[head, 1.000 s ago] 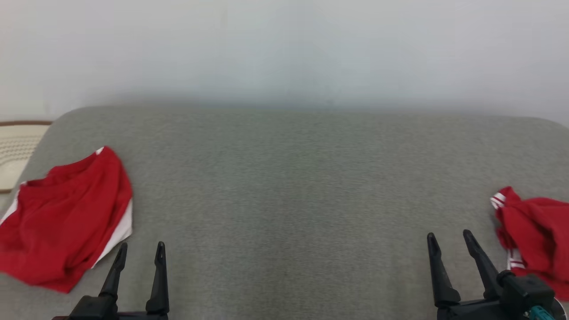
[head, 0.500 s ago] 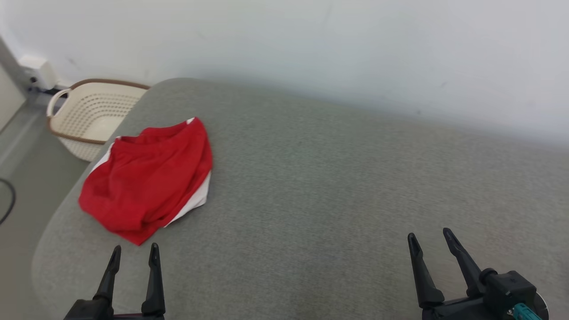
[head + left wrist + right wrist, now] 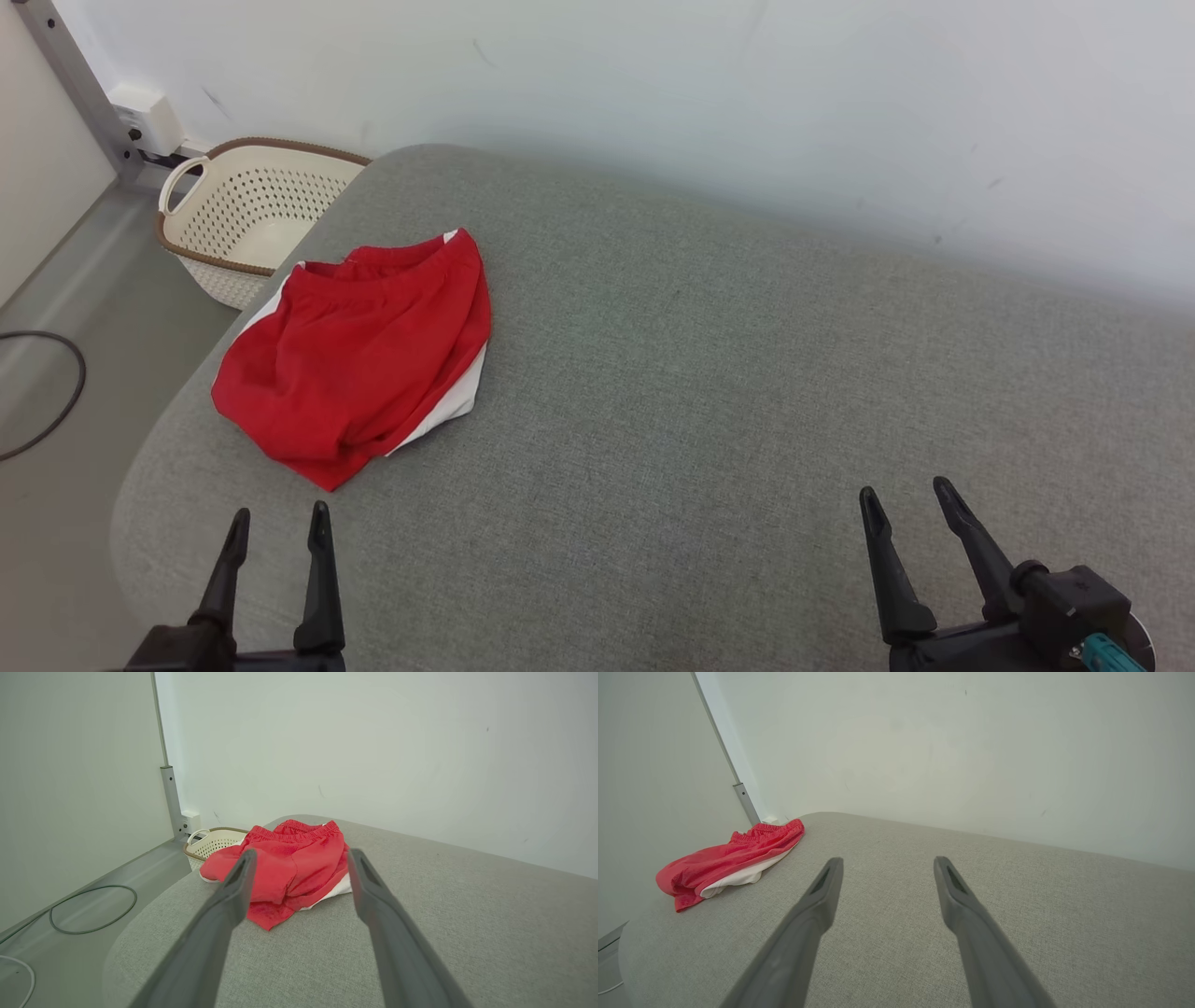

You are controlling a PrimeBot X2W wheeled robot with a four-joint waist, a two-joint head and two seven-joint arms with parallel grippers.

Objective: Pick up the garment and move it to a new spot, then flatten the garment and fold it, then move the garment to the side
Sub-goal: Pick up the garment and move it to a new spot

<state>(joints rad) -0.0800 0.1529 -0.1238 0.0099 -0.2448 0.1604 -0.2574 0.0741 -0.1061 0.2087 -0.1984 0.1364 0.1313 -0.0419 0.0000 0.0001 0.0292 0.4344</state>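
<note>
Lying rumpled, the red garment [image 3: 355, 373], perhaps shorts, shows white trim, with both jaws spread, empty.

The left hand [image 3: 280, 509] and right hand [image 3: 905, 485] are black, fingers [image 3: 322, 579] long and tapering (teal connector [image 3: 1106, 649] at right).

Matt red cloth garment [image 3: 359, 359] lies on rough grey woven-fabric cushion [image 3: 747, 392].

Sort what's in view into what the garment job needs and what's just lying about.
Belongs to the job:
- red garment, crumpled near the left end of the grey padded surface
- left gripper, open and empty
- right gripper, open and empty

Just lying about:
- cream basket on the floor
- black cable on the floor
- white wall box
</note>
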